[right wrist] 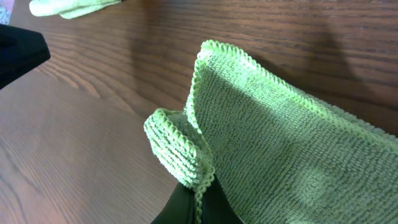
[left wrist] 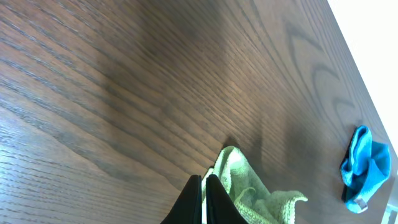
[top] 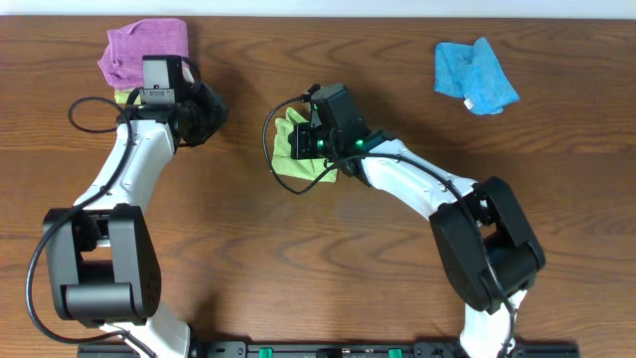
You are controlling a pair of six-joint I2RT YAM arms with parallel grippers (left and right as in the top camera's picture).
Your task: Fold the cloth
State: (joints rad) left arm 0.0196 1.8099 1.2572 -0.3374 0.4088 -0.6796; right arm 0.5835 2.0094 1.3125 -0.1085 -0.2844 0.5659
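Jaws of the right gripper point(right wrist: 194, 202) are clamped on the hemmed edge of the green cloth point(right wrist: 280, 149), which rises from them with one corner curled over into a small roll. Seen from above, that cloth lies rumpled near the middle of the table point(top: 298, 249), partly under the gripper. The left gripper point(left wrist: 204, 196) is pressed together with nothing between its fingers, over bare wood and apart from the green cloth. A purple cloth point(top: 147, 50) sits bunched at the far left, beside the left wrist, and a blue cloth point(top: 475, 75) lies crumpled at the far right.
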